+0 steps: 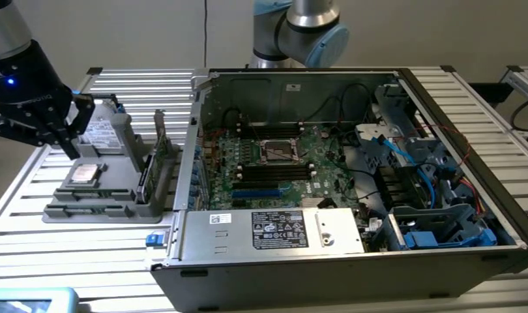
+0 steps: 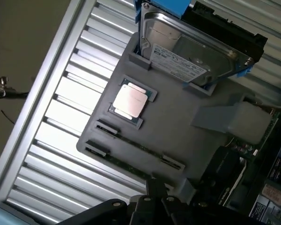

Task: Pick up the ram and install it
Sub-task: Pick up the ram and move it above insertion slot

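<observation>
Open computer case (image 1: 351,176) is recorded on the slatted table (image 1: 64,261), well aside from the jaws. Gripper (image 1: 71,152) is positioned over the gray tray (image 2: 178,136), jaws pressed together and nothing gripped. Hard drive (image 2: 187,51) is seen at the tray end farthest from the jaws. Ram (image 2: 129,167) is seated on edge in a tray slot, just off the jaw tips. Processor chip (image 2: 130,102) is seen beyond it.

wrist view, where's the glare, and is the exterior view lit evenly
Wrist view: strong glare off the table slats beside the grey tray, and the processor lid shines pale. Exterior view: soft, even light outside, no hard shadows; inside the computer case it is dimmer.
</observation>
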Robot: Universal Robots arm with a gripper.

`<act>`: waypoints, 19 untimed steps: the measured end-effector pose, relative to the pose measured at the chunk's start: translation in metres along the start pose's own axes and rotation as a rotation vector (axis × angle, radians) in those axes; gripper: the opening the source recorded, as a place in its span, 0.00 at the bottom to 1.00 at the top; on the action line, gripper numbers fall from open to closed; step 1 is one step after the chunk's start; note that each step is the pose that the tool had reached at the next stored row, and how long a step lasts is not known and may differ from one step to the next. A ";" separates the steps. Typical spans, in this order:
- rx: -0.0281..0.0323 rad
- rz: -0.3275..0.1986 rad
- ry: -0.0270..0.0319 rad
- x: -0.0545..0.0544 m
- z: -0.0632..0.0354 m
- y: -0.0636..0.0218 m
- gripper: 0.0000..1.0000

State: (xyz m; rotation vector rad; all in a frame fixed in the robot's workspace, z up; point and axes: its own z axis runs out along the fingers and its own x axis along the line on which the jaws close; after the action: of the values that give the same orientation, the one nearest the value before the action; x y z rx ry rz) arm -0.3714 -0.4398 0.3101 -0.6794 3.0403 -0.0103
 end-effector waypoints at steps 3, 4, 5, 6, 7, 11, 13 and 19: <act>-0.0013 -0.054 -0.0007 0.000 0.0001 0.0000 0.11; -0.0018 -0.073 -0.0009 0.000 0.0001 0.0000 0.11; -0.0022 -0.091 -0.0011 0.000 0.0001 0.0000 0.11; -0.0026 -0.109 -0.0013 0.000 0.0001 0.0000 0.11; -0.0031 -0.127 -0.0015 0.000 0.0001 0.0000 0.11; -0.0048 -0.200 -0.0025 0.000 0.0001 0.0000 0.11; -0.0057 -0.236 -0.0028 0.000 0.0002 0.0000 0.11; -0.0084 -0.346 -0.0042 0.000 0.0004 0.0000 0.11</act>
State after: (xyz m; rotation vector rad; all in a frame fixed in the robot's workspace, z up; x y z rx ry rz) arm -0.3714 -0.4398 0.3097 -1.1925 2.8773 -0.0031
